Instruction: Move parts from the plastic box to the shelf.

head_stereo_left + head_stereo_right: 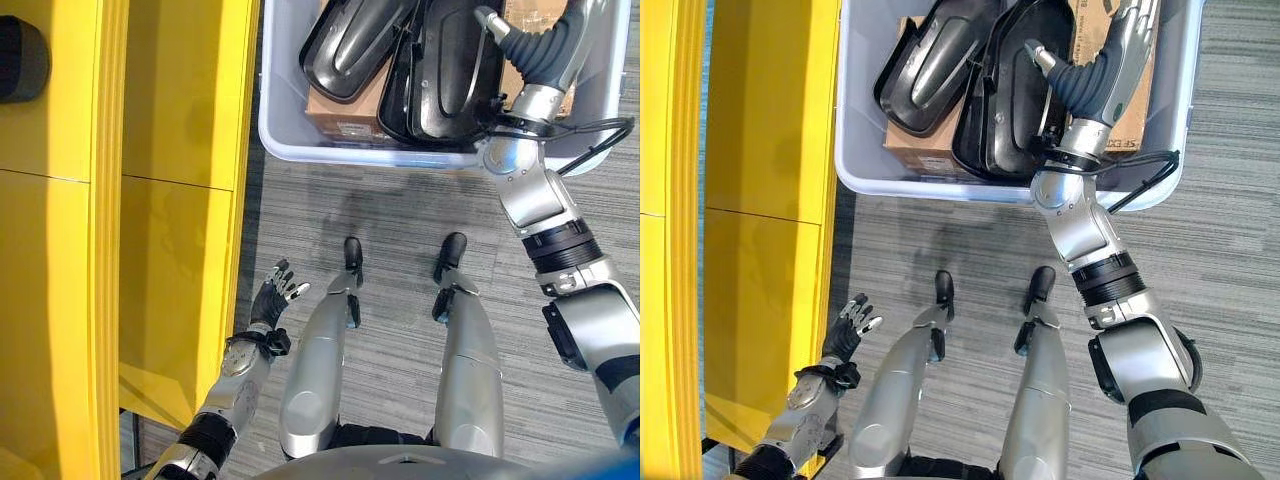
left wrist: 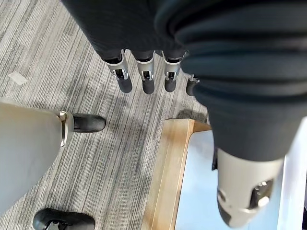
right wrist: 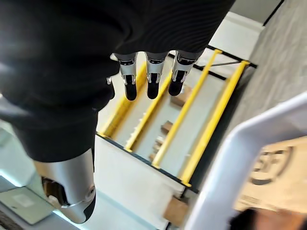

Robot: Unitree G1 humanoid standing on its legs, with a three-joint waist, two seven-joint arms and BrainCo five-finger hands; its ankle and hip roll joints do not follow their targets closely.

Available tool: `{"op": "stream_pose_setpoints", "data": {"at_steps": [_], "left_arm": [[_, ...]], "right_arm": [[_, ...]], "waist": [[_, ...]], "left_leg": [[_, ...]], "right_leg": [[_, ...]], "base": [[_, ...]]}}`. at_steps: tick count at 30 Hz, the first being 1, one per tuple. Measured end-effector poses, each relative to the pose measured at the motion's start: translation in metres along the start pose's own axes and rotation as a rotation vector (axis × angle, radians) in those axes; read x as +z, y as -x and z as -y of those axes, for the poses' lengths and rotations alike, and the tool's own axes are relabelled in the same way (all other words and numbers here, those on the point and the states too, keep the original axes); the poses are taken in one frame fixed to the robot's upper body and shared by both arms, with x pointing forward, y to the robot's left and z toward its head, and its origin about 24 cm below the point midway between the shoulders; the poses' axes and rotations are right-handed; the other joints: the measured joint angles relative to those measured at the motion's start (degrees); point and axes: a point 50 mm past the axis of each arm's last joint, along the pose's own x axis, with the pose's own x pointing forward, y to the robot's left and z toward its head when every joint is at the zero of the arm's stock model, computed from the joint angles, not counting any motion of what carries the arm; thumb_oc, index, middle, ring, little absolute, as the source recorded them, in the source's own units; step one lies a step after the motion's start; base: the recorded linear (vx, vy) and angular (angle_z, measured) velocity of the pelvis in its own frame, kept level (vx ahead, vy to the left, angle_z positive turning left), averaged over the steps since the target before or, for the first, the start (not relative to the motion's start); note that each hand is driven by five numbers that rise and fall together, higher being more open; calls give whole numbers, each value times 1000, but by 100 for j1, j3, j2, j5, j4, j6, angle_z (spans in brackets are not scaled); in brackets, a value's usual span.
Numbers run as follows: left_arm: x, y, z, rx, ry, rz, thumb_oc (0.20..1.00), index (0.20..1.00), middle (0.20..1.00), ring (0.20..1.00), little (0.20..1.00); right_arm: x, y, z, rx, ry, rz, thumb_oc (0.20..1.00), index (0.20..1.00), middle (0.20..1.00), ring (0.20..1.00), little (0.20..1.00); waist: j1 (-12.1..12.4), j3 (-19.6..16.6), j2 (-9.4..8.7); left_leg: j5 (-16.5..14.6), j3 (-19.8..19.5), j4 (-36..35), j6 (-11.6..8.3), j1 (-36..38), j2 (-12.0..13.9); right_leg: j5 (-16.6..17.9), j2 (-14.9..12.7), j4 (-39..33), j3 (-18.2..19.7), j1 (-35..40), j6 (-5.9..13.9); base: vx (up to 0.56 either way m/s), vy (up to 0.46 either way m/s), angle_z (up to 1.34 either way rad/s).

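Observation:
A pale plastic box (image 1: 272, 132) stands on the floor ahead of me. Two black shell-shaped parts (image 1: 352, 45) (image 1: 1018, 95) lie in it, side by side. My right hand (image 1: 1122, 58) is above the box's right side, just right of the nearer black part. Its fingers (image 3: 149, 79) are straight and hold nothing, so it is open. The yellow shelf (image 1: 170, 150) runs along my left. My left hand (image 1: 276, 294) hangs low beside the shelf's edge, open and empty, its fingers (image 2: 144, 79) straight.
A brown cardboard carton (image 1: 338, 115) lies under the black parts, and more cardboard (image 1: 1095, 25) sits beneath my right hand. A dark round thing (image 1: 20, 58) rests on the shelf at far left. Grey carpet (image 1: 400, 215) lies between box and shelf.

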Motion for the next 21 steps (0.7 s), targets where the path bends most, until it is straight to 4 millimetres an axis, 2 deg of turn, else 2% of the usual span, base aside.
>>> {"op": "stream_pose_setpoints", "data": {"at_steps": [4,12,17,21], "left_arm": [[0,0,1,-2,1,0,1000,1000,1000,1000,1000],[-2,0,1,4,1,-20,1000,1000,1000,1000,1000],[-1,-1,2,21,17,-28,1000,1000,1000,1000,1000],[-1,-1,1,27,39,-31,1000,1000,1000,1000,1000]], "right_arm": [[-39,11,-5,68,173,-156,1000,1000,1000,1000,1000],[-83,24,2,64,168,-468,1000,1000,1000,1000,1000],[-89,28,-1,95,72,-559,1000,1000,1000,1000,1000],[-86,24,-2,93,0,-554,1000,1000,1000,1000,1000]], "waist": [[0,0,0],[-5,0,0],[-2,1,0],[36,1,0]], "left_leg": [[25,-21,-39,-13,-1,6],[53,-60,-105,-15,-46,7],[54,-105,-86,-16,-189,10],[54,-112,-86,-16,-196,4]], "right_leg": [[-2,9,-10,-13,-1,0],[-1,11,-69,-71,-24,3],[-2,10,-71,-104,-122,-1],[-2,4,-74,-108,-120,-3]], "base": [[-4,-7,1],[-2,-3,0],[6,15,3],[3,40,2]]}}
